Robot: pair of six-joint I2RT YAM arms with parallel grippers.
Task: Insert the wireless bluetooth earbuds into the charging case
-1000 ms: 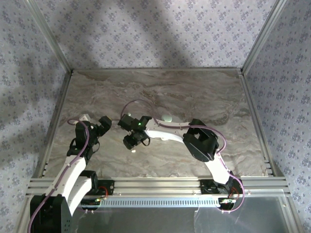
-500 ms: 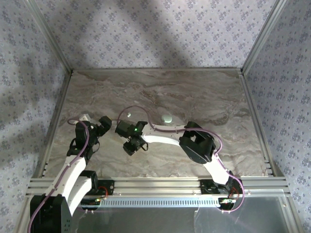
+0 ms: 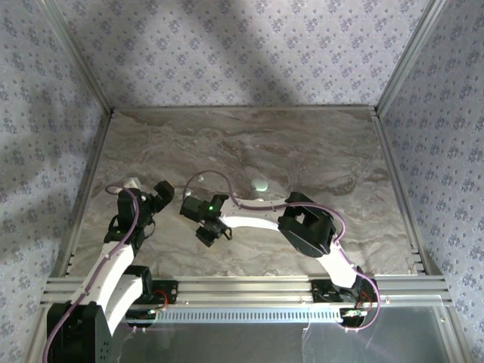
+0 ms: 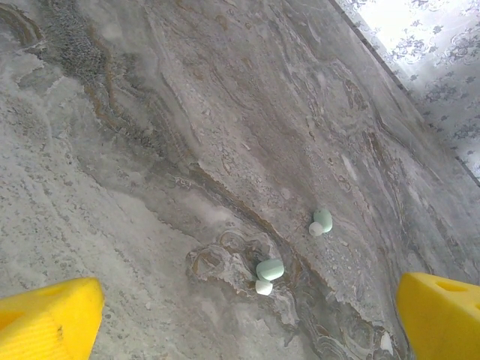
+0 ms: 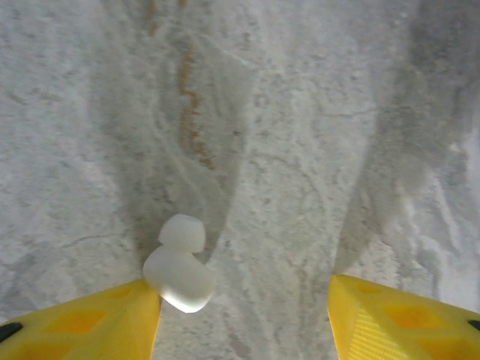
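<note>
**Earbud rests against one finger of the open right gripper; case lies apart**

On the left of the grey veined marble table, the left gripper is held raised with its yellow fingertips spread wide and nothing between them. In its wrist view, two small pale oval pieces lie on the stone ahead, near one another but not touching. Each has a tiny white bead against it, and I cannot tell whether they are earbuds or a case.

Near the table's middle, the right gripper points down at the marble with its jaws released and apart. A small white two-lobed earbud lies on the table between its yellow fingers. It touches the inner edge of the finger at the left of the wrist view and is well clear of the other finger, so it is not pinched.

Further right and toward the back, just beyond the right arm's cable, the smooth white oval plastic charging case rests on the table, apart from both grippers.
</note>
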